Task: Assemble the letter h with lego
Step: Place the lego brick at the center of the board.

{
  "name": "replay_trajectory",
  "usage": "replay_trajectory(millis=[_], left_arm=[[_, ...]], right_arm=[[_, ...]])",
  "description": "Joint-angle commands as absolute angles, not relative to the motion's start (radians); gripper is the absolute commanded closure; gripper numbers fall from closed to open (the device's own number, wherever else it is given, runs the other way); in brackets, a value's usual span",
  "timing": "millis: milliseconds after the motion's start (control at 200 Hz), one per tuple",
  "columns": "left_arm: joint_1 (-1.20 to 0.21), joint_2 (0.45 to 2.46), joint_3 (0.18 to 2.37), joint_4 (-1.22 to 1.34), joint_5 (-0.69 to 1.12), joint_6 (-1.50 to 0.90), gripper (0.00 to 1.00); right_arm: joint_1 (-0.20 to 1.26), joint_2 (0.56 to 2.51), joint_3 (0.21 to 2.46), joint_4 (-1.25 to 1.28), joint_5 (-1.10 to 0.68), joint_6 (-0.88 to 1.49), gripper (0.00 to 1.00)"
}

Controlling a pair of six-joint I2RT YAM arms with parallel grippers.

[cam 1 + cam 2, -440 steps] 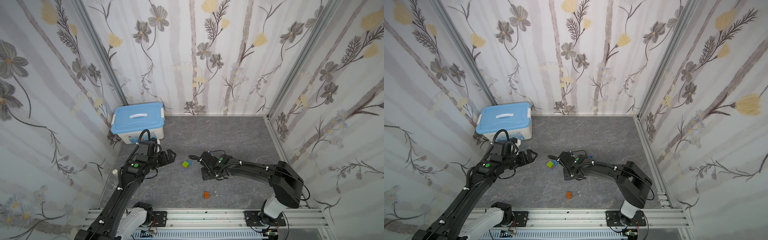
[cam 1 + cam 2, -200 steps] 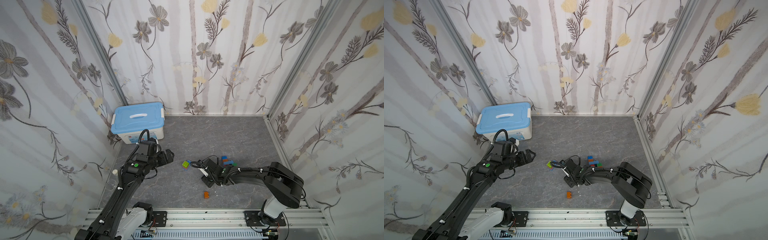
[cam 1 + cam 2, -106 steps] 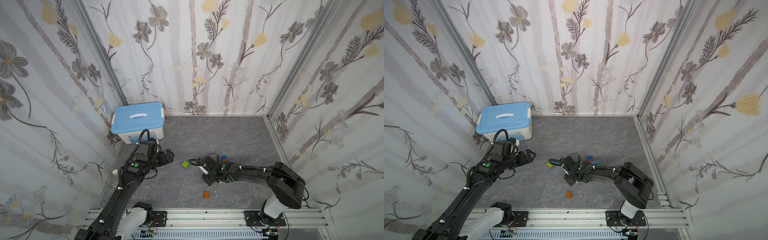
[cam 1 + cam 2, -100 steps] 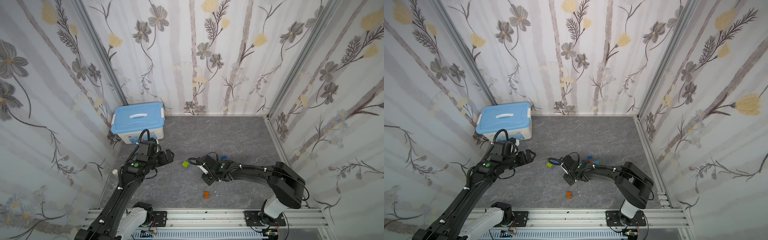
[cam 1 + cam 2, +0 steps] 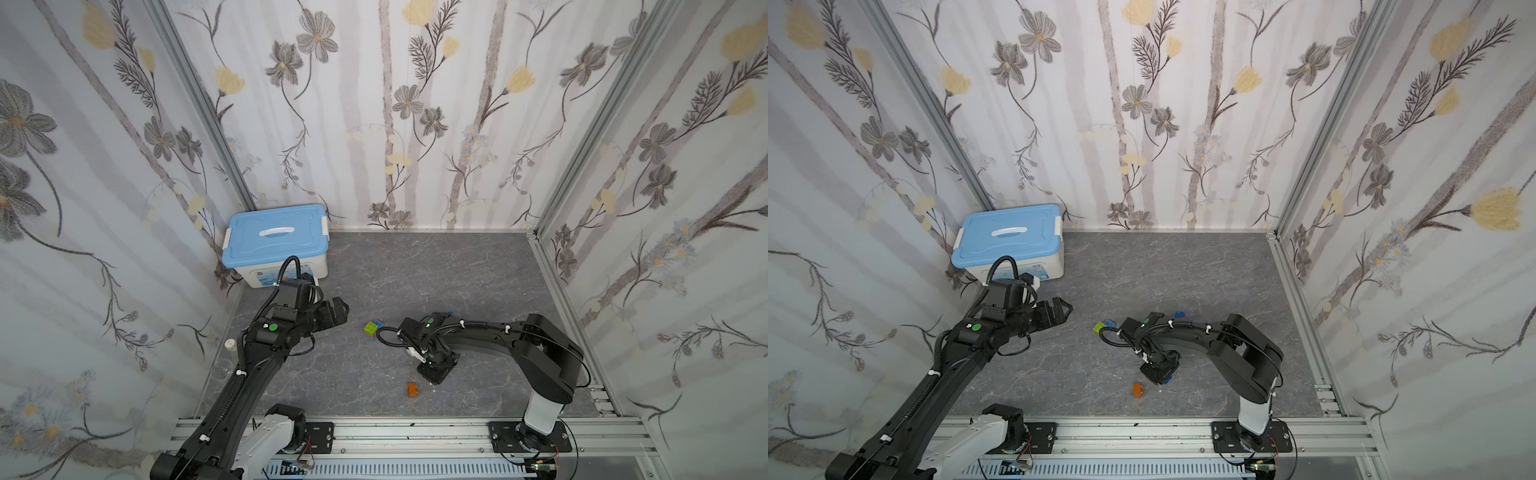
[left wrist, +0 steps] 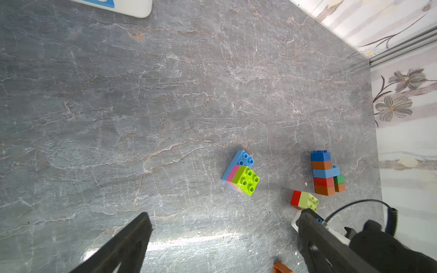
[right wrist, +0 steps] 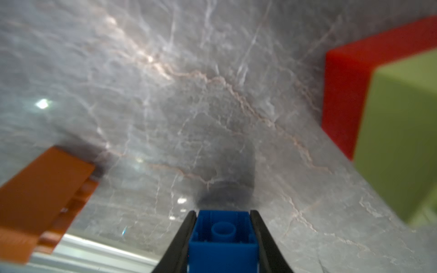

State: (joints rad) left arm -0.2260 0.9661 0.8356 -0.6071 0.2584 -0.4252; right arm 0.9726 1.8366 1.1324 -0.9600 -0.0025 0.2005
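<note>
Five lots of lego on grey table; one held by right gripper

1. Blue brick: clamped between both jaws of the right gripper, its open underside with the round tube facing the wrist camera. The gripper points down, low over the front part of the table. A sliver of blue shows beneath it in a top view.
2. Orange brick: loose on the table, just beside the right gripper toward the front rail, not touching it.
3. Red-and-lime pair: two bricks joined, lying with studs sideways, near the right gripper.
4. Stack: blue, orange, long light-blue, red and orange in a column. Green and a second orange are joined under the light-blue overhang. Largely hidden behind the right arm in both top views.
5. Cluster: lime brick on pink on a long light-blue one, between the two grippers, apart from both.

Left gripper: jaws spread wide, nothing between them, held above the table and facing the cluster.
Storage box: white, light-blue lid on, back left corner, behind the left arm.
</note>
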Motion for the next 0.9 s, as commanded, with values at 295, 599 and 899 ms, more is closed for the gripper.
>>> replay_trajectory(millis=[295, 599, 899], left_arm=[[-0.220, 0.961, 0.845, -0.615, 0.222, -0.404, 0.00], [-0.217, 0.966, 0.844, -0.612, 0.226, -0.406, 0.00], [-0.211, 0.970, 0.847, -0.624, 0.206, -0.417, 0.00]], right_arm=[[0.971, 1.840, 1.145, -0.836, 0.065, 0.215, 0.56], [0.977, 1.704, 1.078, -0.775, 0.068, 0.227, 0.53], [1.109, 1.524, 1.024, -0.744, 0.027, 0.366, 0.47]])
